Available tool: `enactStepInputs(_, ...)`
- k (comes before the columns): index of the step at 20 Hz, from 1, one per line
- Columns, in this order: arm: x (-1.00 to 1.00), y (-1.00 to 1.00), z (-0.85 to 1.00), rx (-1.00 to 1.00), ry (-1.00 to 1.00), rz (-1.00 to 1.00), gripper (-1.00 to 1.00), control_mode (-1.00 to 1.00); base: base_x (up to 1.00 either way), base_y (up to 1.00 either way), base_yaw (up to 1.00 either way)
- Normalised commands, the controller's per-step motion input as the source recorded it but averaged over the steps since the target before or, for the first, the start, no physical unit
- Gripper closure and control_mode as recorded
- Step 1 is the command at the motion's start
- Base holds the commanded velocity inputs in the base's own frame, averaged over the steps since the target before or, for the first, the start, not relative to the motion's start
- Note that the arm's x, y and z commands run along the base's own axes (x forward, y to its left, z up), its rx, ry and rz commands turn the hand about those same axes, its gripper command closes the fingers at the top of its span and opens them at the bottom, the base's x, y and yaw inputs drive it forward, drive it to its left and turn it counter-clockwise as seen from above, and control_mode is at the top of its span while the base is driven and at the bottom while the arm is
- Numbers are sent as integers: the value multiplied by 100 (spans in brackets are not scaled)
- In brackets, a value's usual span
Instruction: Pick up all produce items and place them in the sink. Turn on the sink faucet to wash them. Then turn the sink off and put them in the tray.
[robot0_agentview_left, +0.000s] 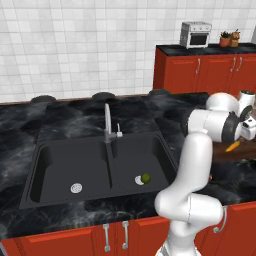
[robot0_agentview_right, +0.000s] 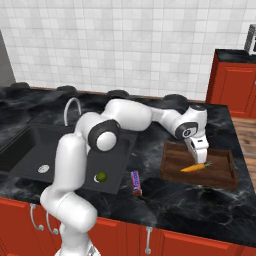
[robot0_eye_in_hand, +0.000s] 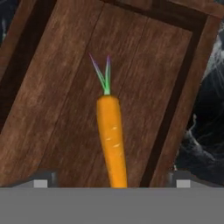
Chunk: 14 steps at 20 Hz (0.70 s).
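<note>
Gripper (robot0_eye_in_hand: 112, 181) jaws stand spread wide, released; the smooth tapered orange carrot (robot0_eye_in_hand: 112, 140) lies between them on the grained wooden tray (robot0_eye_in_hand: 52, 87), apparently untouched.

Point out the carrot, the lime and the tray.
carrot (robot0_eye_in_hand: 112, 140): hand view, middle of its orange body.
lime (robot0_agentview_left: 145, 177): left base view, its green top, in the right sink basin.
tray (robot0_agentview_right: 172, 159): right base view, bare wooden floor near its left rim.

Carrot (robot0_agentview_right: 194, 167) in tray (robot0_agentview_right: 222, 176); lime (robot0_agentview_right: 101, 177) in sink (robot0_agentview_right: 20, 150)
</note>
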Motion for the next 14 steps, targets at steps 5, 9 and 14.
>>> enactStepInputs(5,-31,68,24,-6,0,6,-100,-100,0,0,0)
enactStepInputs(9,-27,85,8,-5,0,15,-100,-100,0,0,0)
enactStepInputs(14,-25,91,1,-4,0,19,-100,-100,0,0,0)
